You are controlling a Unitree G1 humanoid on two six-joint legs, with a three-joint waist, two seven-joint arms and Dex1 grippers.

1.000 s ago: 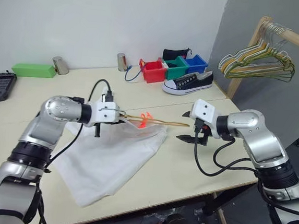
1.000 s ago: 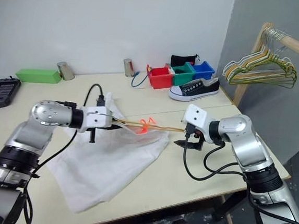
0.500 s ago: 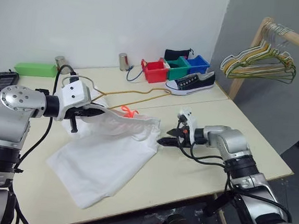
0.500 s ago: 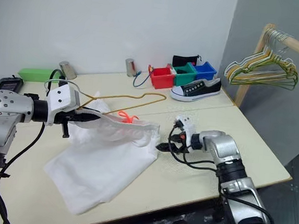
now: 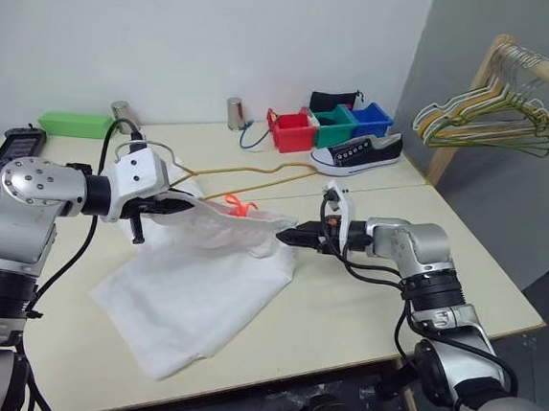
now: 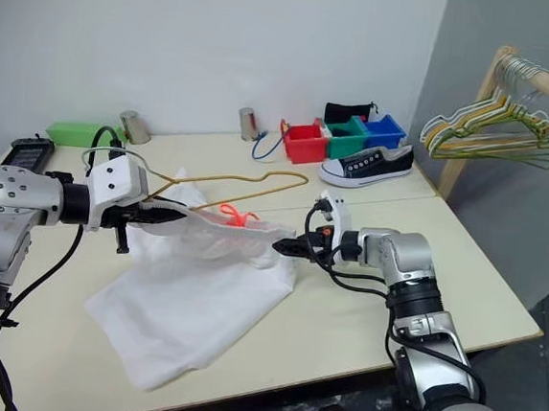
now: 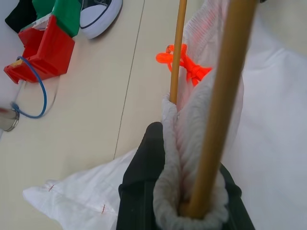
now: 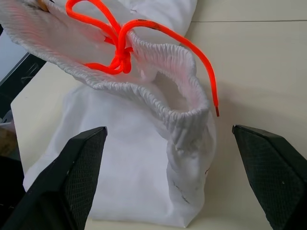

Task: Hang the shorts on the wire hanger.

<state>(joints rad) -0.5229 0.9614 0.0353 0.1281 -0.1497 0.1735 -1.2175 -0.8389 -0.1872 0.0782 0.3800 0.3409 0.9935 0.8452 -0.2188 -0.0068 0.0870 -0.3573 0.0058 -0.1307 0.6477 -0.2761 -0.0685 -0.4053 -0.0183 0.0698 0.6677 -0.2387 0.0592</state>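
The white shorts (image 5: 200,286) lie on the table with their gathered waistband (image 8: 158,103) lifted and an orange drawstring (image 5: 236,205) hanging from it. My left gripper (image 5: 164,207) is shut on the waistband's left end together with the yellow-orange wire hanger (image 5: 249,170), which reaches back and right over the table. In the left wrist view the band wraps the hanger's wire (image 7: 216,110) between the fingers (image 7: 146,158). My right gripper (image 5: 291,236) stands open at the waistband's right end, one finger (image 8: 81,163) on each side of it and nothing gripped.
Red, green and blue bins (image 5: 325,126) and a black sneaker (image 5: 356,153) stand at the back. Two metal cups (image 5: 234,113), a green box (image 5: 75,124) and a black device (image 5: 16,142) lie back left. A wooden rack with several hangers (image 5: 489,118) stands at the right.
My left gripper has lifted the waistband and hanger up and to the left. My right gripper has swung left and down to the waistband's right end and rolled over. The camera view has shifted slightly.
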